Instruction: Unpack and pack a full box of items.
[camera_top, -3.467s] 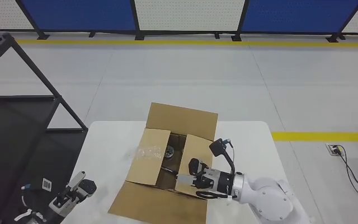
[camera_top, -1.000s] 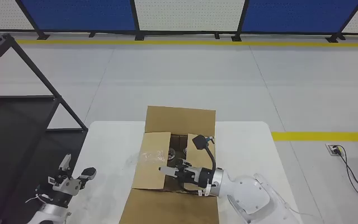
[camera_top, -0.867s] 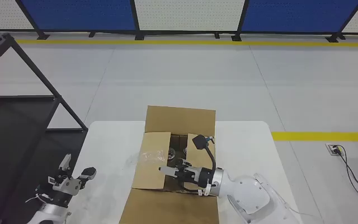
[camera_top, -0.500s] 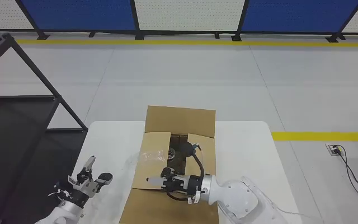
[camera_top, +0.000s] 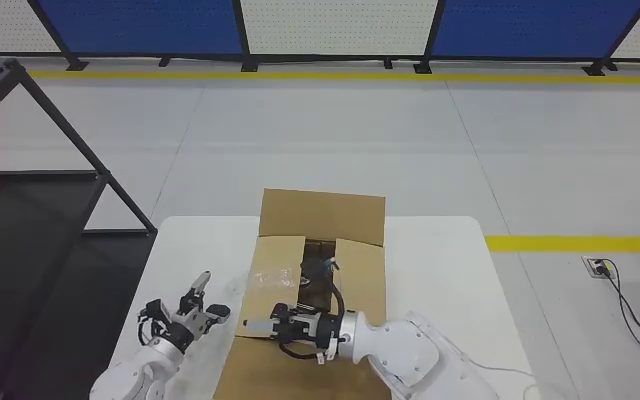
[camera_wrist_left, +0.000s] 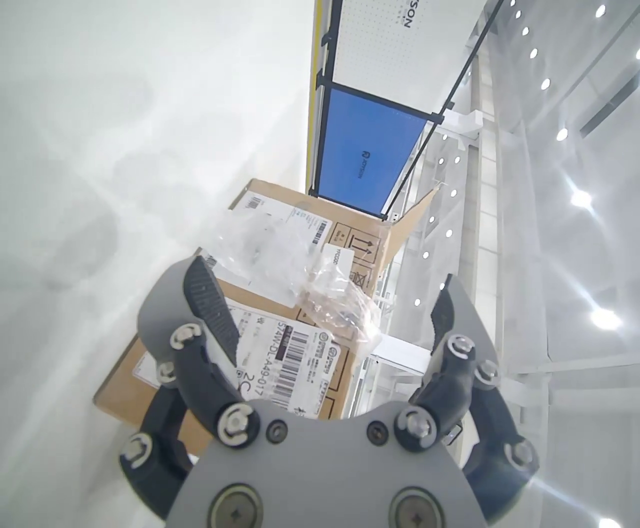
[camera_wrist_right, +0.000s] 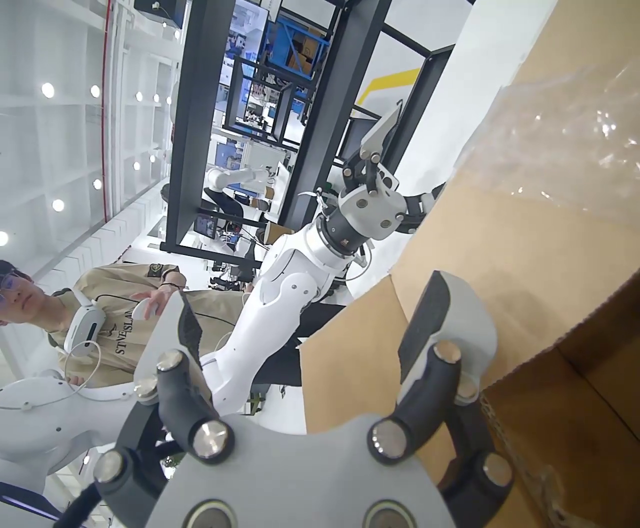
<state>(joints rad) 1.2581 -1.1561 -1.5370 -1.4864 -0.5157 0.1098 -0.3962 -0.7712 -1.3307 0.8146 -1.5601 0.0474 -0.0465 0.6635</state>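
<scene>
Unpacking looked barely begun: the box (camera_top: 322, 212) sat on the table (camera_top: 450, 260) with 2 flaps open, 2 folded in, dark items (camera_top: 318, 271) inside and 1 plastic bag (camera_top: 267, 273) on a flap, near the left gripper (camera_wrist_left: 325, 287) and right gripper (camera_wrist_right: 310, 295) (both wide open, empty).

Far from you, blue and white panels (camera_top: 140, 25) line a pale grey floor (camera_top: 330, 140) with a yellow stripe (camera_top: 330, 74). On your left stands a black metal rack (camera_top: 45, 200).
</scene>
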